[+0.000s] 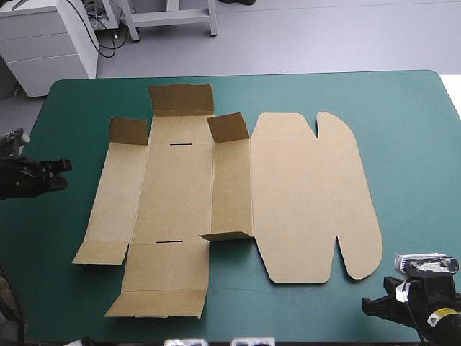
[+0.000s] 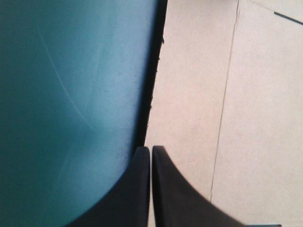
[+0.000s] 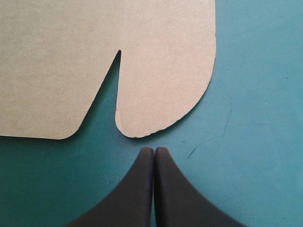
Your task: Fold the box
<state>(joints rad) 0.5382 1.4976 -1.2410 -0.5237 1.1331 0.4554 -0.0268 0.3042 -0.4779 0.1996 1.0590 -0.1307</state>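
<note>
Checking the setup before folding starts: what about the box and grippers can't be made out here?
High view: the right gripper is mostly covered by its own wrist.
Left wrist view: only one edge strip of the box shows; the frame cuts off the rest.
Right wrist view: only a rounded tab; the rest is cut off.
Every view: the box's underside, facing the table.

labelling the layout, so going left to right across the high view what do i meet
left gripper → box, its creased panels first, then its rounded lid → right gripper
</note>
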